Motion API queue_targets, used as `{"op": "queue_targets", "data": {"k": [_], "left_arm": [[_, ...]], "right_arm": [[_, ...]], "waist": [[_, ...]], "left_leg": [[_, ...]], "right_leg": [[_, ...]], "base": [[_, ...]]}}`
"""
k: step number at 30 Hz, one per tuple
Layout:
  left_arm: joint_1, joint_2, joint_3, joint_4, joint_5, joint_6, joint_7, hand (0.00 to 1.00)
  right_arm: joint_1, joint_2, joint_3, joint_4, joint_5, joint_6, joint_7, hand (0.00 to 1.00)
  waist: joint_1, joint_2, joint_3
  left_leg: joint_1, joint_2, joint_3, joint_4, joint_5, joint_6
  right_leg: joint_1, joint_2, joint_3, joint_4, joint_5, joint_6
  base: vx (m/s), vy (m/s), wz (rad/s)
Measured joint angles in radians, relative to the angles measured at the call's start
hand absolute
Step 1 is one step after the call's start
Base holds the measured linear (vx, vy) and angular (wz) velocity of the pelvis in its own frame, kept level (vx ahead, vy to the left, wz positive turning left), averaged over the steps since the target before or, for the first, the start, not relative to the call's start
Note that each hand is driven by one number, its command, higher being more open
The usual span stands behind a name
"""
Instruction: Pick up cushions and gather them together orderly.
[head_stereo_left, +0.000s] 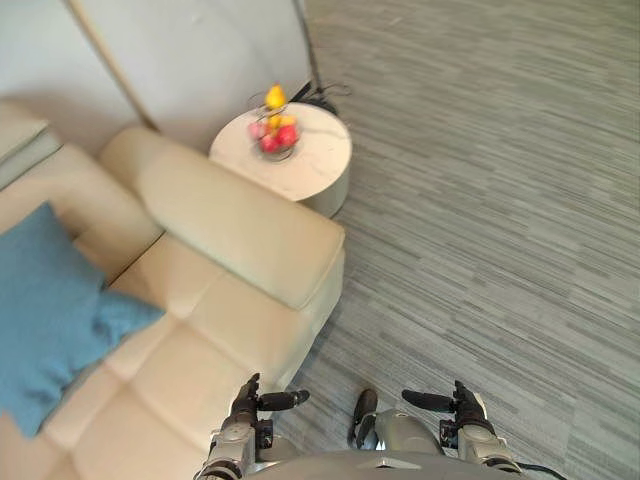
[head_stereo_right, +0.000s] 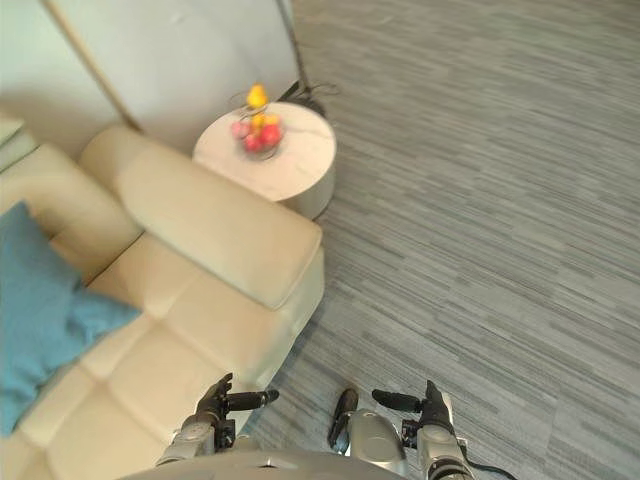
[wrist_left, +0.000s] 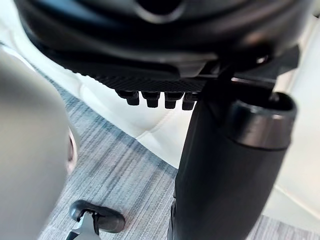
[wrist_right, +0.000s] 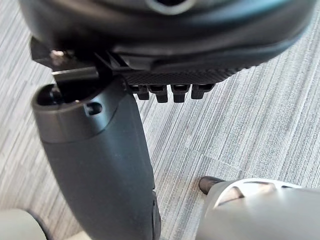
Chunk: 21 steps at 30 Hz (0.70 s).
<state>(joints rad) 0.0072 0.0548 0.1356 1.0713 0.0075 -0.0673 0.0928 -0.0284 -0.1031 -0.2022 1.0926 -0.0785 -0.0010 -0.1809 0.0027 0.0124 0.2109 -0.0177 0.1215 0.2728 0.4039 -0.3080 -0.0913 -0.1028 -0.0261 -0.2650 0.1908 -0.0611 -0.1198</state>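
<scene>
Your left hand (head_stereo_left: 245, 400) and right hand (head_stereo_left: 465, 406) hang empty, fingers relaxed and spread; no pickup yet. Next, reach left for the blue cushion (head_stereo_left: 45, 300) on the sofa (head_stereo_left: 230, 225).

Bright, even light; faint shadow beside sofa (head_stereo_left: 230, 300), seemingly.

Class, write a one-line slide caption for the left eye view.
Blue cushion on cream sofa, fruit bowl on round table; left hand and right hand open.
</scene>
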Motion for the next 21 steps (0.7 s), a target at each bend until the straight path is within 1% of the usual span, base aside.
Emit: {"op": "queue_targets", "data": {"k": [1,2,3,4,5,6,7,9,12,14,15,16,17,18,19,20,21], "left_arm": [[0.001,-0.002,0.009,-0.005,-0.011,-0.001,0.003,1.0],[0.001,-0.009,0.031,-0.009,-0.031,-0.006,0.009,1.0],[0.001,-0.018,0.047,-0.011,-0.043,-0.009,0.01,1.0],[0.009,-0.035,0.064,-0.013,-0.044,-0.01,0.015,1.0],[0.011,-0.041,0.071,-0.013,-0.045,-0.01,0.015,1.0],[0.013,-0.041,0.078,-0.012,-0.045,-0.01,0.015,1.0],[0.01,-0.041,0.081,-0.011,-0.045,-0.009,0.016,1.0],[0.012,-0.039,0.082,-0.01,-0.043,-0.007,0.011,1.0],[0.006,-0.04,0.084,-0.008,-0.042,-0.001,0.011,1.0],[0.005,-0.046,0.085,0.0,-0.041,0.021,0.011,1.0],[0.003,-0.047,0.089,0.005,-0.041,0.032,0.015,1.0],[0.004,-0.051,0.128,0.008,-0.049,0.049,0.019,1.0],[0.004,-0.05,0.135,0.011,-0.059,0.058,0.024,1.0],[0.008,-0.049,0.149,0.021,-0.082,0.073,0.031,1.0],[0.011,-0.046,0.149,0.024,-0.092,0.083,0.036,1.0],[0.011,-0.036,0.147,0.023,-0.12,0.093,0.042,1.0],[0.01,-0.031,0.147,0.023,-0.13,0.097,0.045,1.0]], "right_arm": [[0.0,0.001,0.0,-0.001,0.0,0.0,-0.001,1.0],[0.003,-0.002,-0.001,-0.006,0.0,0.0,-0.006,1.0],[0.007,-0.001,-0.002,-0.009,0.001,0.0,-0.007,1.0],[0.019,-0.004,-0.003,-0.026,0.001,0.004,-0.006,1.0],[0.024,-0.005,-0.003,-0.036,0.001,0.003,-0.007,1.0],[0.037,0.009,-0.004,-0.066,0.002,0.004,-0.008,1.0],[0.044,0.016,-0.005,-0.082,0.002,0.003,-0.01,1.0],[0.052,0.035,-0.002,-0.092,0.001,0.003,-0.015,1.0],[0.06,0.066,0.002,-0.099,0.001,0.001,-0.016,1.0],[0.055,0.066,0.021,-0.102,0.001,0.0,-0.011,1.0],[0.053,0.065,0.028,-0.102,0.001,0.0,-0.011,1.0],[0.049,0.067,0.03,-0.106,0.001,-0.002,-0.011,1.0],[0.045,0.067,0.032,-0.106,0.001,-0.003,-0.011,1.0],[0.041,0.067,0.041,-0.105,0.001,-0.003,-0.011,1.0],[0.032,0.065,0.044,-0.106,0.001,-0.003,-0.011,1.0],[0.033,0.066,0.043,-0.094,0.001,-0.003,-0.015,1.0],[0.035,0.066,0.044,-0.081,0.0,-0.003,-0.016,1.0]], "waist": [[0.004,0.004,0.001],[0.014,0.017,0.006],[0.023,0.022,0.008],[0.036,0.04,-0.003],[0.039,0.049,-0.008],[0.041,0.041,-0.012],[0.04,0.035,-0.01],[0.039,0.018,-0.021],[0.036,0.012,-0.045],[0.036,0.02,-0.052],[0.035,0.022,-0.053],[0.035,0.024,-0.055],[0.036,0.025,-0.055],[0.037,0.027,-0.058],[0.036,0.026,-0.056],[0.033,0.004,-0.056],[0.034,-0.005,-0.055]], "left_leg": [[-0.024,-0.012,-0.04,-0.022,0.001,0.002],[-0.06,-0.027,-0.112,-0.066,0.01,0.011],[-0.069,-0.027,-0.144,-0.079,0.035,0.009],[-0.054,-0.04,-0.182,-0.085,0.059,0.001],[-0.053,-0.051,-0.195,-0.086,0.061,0.006],[-0.037,-0.064,-0.189,-0.087,0.061,0.009],[-0.022,-0.062,-0.169,-0.09,0.064,0.019],[0.025,-0.059,-0.101,-0.14,0.087,0.05],[0.044,-0.063,-0.057,-0.156,0.092,0.048],[0.058,-0.07,-0.014,-0.163,0.111,0.044],[0.068,-0.072,0.002,-0.164,0.117,0.045],[0.073,-0.069,0.039,-0.147,0.12,0.048],[0.073,-0.065,0.055,-0.137,0.121,0.049],[0.077,-0.062,0.083,-0.129,0.125,0.054],[0.092,-0.069,0.104,-0.144,0.129,0.055],[0.118,-0.101,0.132,-0.171,0.128,0.055],[0.125,-0.121,0.136,-0.177,0.127,0.053]], "right_leg": [[0.0,0.004,0.033,0.0,0.0,0.0],[0.0,0.017,0.094,0.0,0.001,0.001],[-0.004,0.023,0.123,0.006,0.003,0.005],[-0.016,0.042,0.173,0.022,0.011,0.022],[-0.013,0.046,0.189,0.025,0.017,0.031],[-0.023,0.042,0.205,0.036,0.037,0.062],[-0.023,0.047,0.228,0.04,0.034,0.068],[-0.032,0.056,0.278,0.063,0.016,0.082],[-0.058,0.066,0.313,0.07,0.011,0.087],[-0.063,0.067,0.346,0.072,0.012,0.09],[-0.07,0.066,0.336,0.079,0.014,0.093],[-0.091,0.062,0.254,0.103,0.016,0.094],[-0.097,0.053,0.204,0.112,0.017,0.095],[-0.103,0.024,0.063,0.117,0.017,0.094],[-0.104,-0.051,-0.182,0.172,-0.053,0.031],[-0.1,-0.147,-0.395,0.251,-0.113,-0.001],[-0.098,-0.154,-0.435,0.26,-0.127,-0.013]], "base": [[-0.01,0.072,-1.8],[-0.03,0.093,-1.53],[-0.01,0.153,-2.04],[0.02,0.176,-1.56],[0.1,0.22,-1.74],[0.11,0.187,-1.14],[0.15,0.175,-1.19],[0.2,0.104,-0.73],[0.25,0.046,-0.67],[0.15,0.023,-0.65],[0.1,0.005,-0.79],[0.05,-0.021,-0.71],[0.01,-0.05,-0.78],[0.0,-0.078,-0.53],[0.03,-0.11,-0.39],[0.04,-0.102,-0.14],[0.07,-0.091,-0.16]]}}
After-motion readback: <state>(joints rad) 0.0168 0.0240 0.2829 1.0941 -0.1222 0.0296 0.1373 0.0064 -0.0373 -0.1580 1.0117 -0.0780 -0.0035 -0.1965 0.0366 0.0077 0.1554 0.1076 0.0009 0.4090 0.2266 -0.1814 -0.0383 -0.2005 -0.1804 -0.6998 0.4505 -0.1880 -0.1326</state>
